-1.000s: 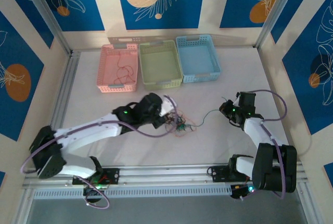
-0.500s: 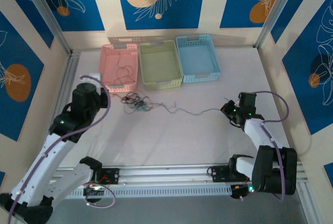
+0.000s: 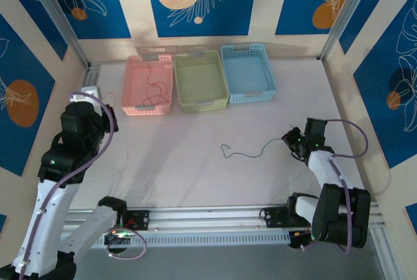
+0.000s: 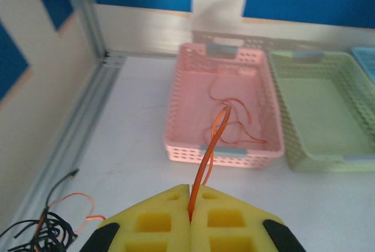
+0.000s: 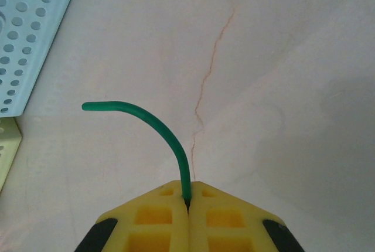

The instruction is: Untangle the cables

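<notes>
Both jaws are shut tight. The left jaws pinch a thin orange wire (image 4: 206, 158), and the right jaws pinch one end of a green wire (image 5: 157, 128). We think each arm holds just one wire so they cannot knot together.

The green wire lies loose across the middle of the desk (image 3: 182, 176), apart from the others. The orange wire points toward the pink basket (image 4: 187, 149) by the far edge, on the left. More red wires (image 3: 152, 86) lie in it, so we guess the orange one belongs there. A small clump of black and red wires (image 4: 41, 231) sits by the left edge.

Our left arm (image 3: 47, 195) is lifted high over the left edge, bent at the elbow. Our right arm (image 3: 324, 166) is low and folded near the right edge.
</notes>
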